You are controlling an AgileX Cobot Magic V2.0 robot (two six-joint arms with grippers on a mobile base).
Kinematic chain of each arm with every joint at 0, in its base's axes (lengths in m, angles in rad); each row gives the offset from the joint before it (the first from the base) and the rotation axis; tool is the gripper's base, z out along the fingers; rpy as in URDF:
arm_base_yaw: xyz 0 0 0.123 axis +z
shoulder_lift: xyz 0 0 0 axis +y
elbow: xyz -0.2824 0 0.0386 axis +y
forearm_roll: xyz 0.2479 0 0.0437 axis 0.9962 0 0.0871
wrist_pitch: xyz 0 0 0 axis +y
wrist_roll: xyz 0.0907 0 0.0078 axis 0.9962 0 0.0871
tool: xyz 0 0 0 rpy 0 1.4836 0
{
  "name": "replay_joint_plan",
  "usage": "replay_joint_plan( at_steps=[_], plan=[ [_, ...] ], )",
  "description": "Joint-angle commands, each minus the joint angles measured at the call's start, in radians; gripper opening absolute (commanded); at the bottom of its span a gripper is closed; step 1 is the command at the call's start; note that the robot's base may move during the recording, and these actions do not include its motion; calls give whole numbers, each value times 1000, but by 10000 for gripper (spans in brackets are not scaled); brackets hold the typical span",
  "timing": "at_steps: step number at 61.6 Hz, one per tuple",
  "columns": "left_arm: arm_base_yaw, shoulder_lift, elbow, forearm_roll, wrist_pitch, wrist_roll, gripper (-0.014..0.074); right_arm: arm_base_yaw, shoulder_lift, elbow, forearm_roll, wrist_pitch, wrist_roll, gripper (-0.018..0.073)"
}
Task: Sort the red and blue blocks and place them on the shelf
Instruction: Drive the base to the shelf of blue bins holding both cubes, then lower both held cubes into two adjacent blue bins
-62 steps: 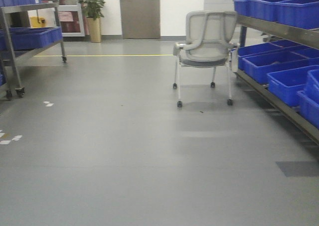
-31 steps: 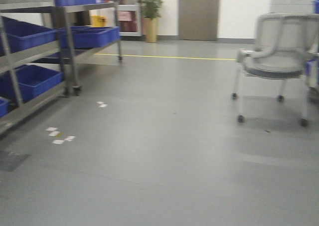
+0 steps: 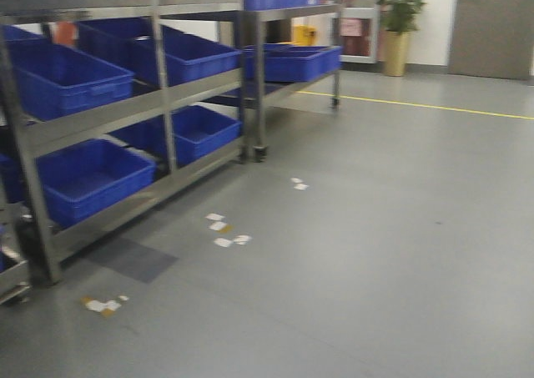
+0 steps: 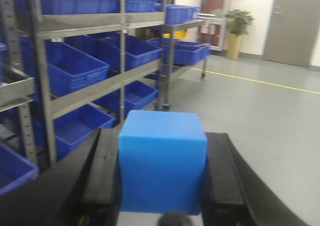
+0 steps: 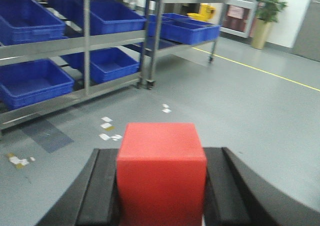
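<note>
Sitting clamped: blue block (image 4: pixel 162 161) in left tool (image 4: pixel 162 136), red block (image 5: pixel 161 173) in right tool (image 5: pixel 161 153).

L gripper (image 4: pixel 162 178): clamped on blue block (image 4: pixel 162 158), black fingers (image 4: pixel 102 173) tight on its L + R sides
R gripper (image 5: pixel 161 188): same deal w/ red block (image 5: pixel 161 163)

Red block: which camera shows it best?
Right wrist view: the red block fills the centre, clamped in the right gripper. The front view misses it; the left wrist view shows the blue block instead.
</note>
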Motion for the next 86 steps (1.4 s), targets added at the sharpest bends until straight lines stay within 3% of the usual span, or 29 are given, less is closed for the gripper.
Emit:
replay_joint_plan(
  at_steps=[1,86],
  plan=[
    [-5,12,-28,-8,-97,-2,123,-7,5,-28,-10,-93,0,89],
    [-3,12,-28,-8,-97,-2,123,-7,5,-28,-10,-93,0,89]
  ],
)
